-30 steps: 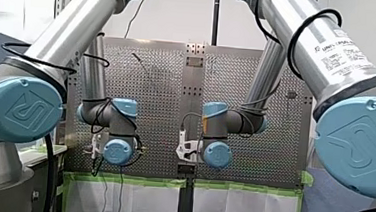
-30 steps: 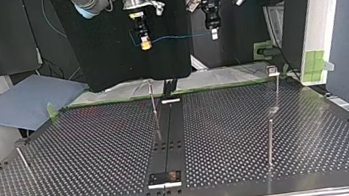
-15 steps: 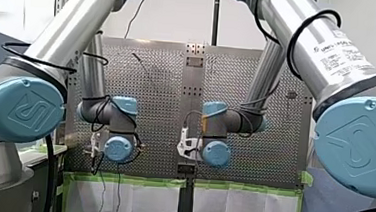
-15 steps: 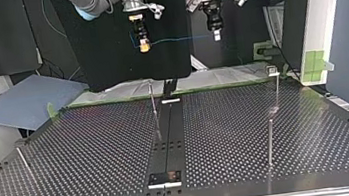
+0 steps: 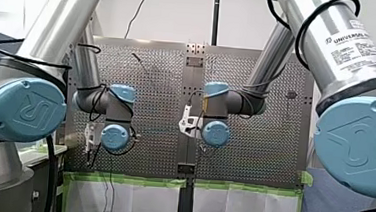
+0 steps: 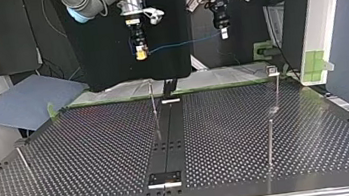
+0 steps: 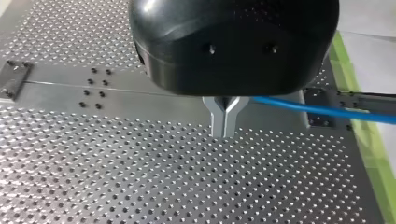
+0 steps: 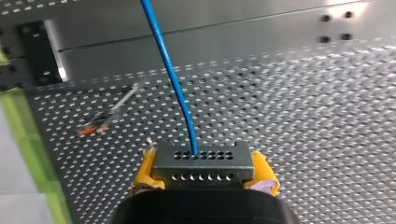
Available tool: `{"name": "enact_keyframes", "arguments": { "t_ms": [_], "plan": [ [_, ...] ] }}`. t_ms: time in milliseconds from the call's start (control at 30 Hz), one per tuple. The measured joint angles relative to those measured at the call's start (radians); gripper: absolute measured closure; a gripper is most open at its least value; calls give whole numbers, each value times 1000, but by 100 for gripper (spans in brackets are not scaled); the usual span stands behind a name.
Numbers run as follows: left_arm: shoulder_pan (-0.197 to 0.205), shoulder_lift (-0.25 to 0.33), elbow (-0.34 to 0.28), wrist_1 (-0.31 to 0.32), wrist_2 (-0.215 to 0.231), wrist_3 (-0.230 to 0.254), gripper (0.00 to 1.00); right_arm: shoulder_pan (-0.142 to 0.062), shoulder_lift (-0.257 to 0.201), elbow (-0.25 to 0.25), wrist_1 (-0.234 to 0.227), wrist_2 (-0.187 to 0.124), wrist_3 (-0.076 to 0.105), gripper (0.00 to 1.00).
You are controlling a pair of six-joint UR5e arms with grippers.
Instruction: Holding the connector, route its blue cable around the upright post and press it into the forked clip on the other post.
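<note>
In the top view the thin blue cable [image 6: 183, 42] stretches nearly level above the perforated metal desk [image 6: 93, 148]; in the left wrist view the metal fingers of the left gripper [image 7: 225, 130] pinch it; in the right wrist view the yellow-padded fingers of the right gripper [image 8: 204, 170] clamp the dark rectangular two-row connector [image 8: 205, 158], cable leading straight ahead.

One connector [image 8: 203, 163]; one blue cable [image 8: 170, 70]; two grippers [image 6: 141, 54] [image 6: 224, 32].

Our front camera sits behind and above our shoulders, looking out over the perforated table [image 5: 147, 83]. Our top camera faces back at us from across it, low. Each wrist camera looks closely along its own jaws; both catch the blue cable [image 7: 317, 110] running from them.
</note>
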Motion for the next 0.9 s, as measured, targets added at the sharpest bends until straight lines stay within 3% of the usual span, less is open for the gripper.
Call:
{"name": "enact_keyframes", "arguments": {
  "t_ms": [267,467,667,900],
  "plan": [
    [6,71,22,-71,21,-32,99,-2,-69,-5,25,-32,-8,100],
    [15,128,61,-128,42,-43,99,-2,-116,-41,67,-70,-19,100],
    [27,177,101,-178,32,-42,99,-2,-166,-89,116,-107,-23,100],
    [42,238,137,-238,0,-60,99,-3,-218,-142,169,-123,-25,100]
  ]
}}
